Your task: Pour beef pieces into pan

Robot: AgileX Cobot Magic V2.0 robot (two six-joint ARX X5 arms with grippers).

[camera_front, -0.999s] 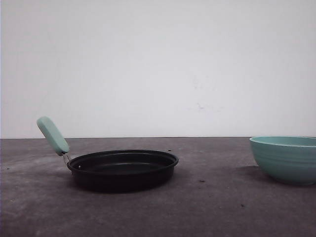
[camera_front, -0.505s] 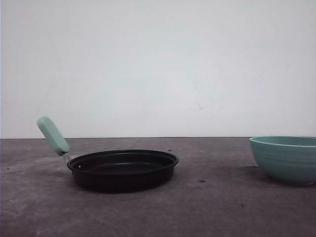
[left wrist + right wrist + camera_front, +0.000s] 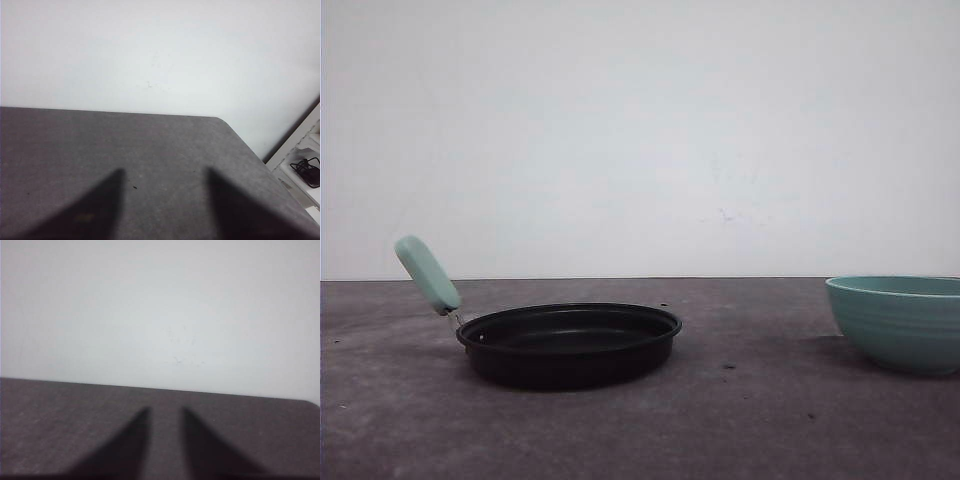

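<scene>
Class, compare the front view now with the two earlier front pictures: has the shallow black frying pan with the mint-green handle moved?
No. The shallow black frying pan sits at the same spot on the grey table, equally far from the ribbed teal bowl.

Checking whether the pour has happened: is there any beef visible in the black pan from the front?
No, the shallow round black frying pan shows only its bare dark inner wall, and the ribbed teal bowl stands apart from it.

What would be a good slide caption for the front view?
Black pan with mint handle beside a teal bowl on a grey table.
</scene>
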